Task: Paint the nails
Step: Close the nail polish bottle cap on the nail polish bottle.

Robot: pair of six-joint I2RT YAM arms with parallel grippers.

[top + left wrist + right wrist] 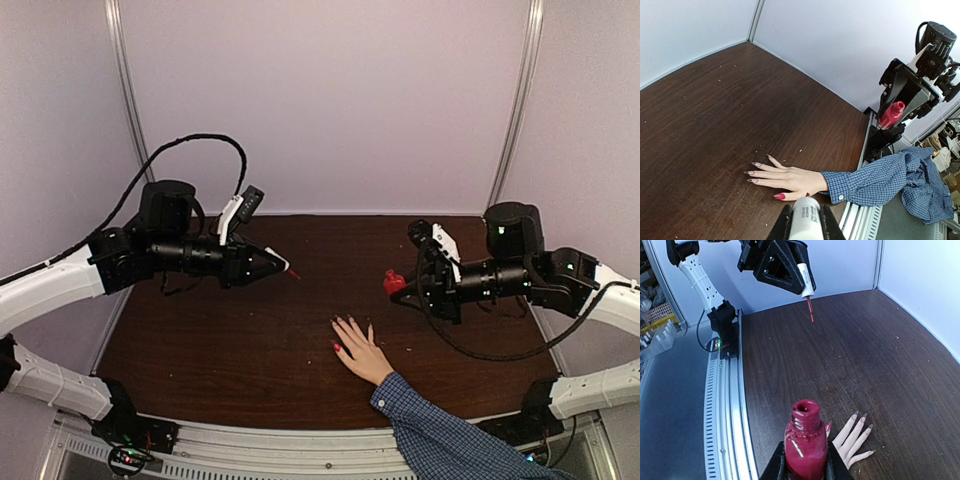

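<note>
Matt wood-grain table (715, 100); one glossy red nail (779, 196)

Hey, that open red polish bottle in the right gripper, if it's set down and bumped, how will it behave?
Probably tippy: the polish bottle looks narrow and tall. Its neck is uncapped, so a tilt would likely spill polish. Its glossy sides suggest glass: likely rigid, slippery and breakable.

A dark wood-grain table (200, 340) is enclosed by plain pale walls (330, 100); grey metal posts (124, 90) are set at the back corners; a slotted aluminium rail (280, 447) is fixed along its near edge.
</note>
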